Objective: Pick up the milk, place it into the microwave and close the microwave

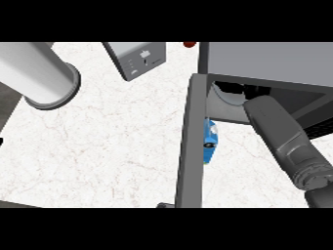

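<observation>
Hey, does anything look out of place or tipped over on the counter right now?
Yes. A blue carton lies on the counter just behind the open microwave door, outside the microwave, while the right forearm reaches inside.

This is a kitchen. A white marbled counter (pixel 104 146) with faint veining fills the view, and a grey microwave (pixel 284 63) stands on it with its door (pixel 189 146) swung open. Beside it sit a small grey appliance (pixel 136 59) with buttons and a pale cylindrical canister (pixel 35 73).
</observation>
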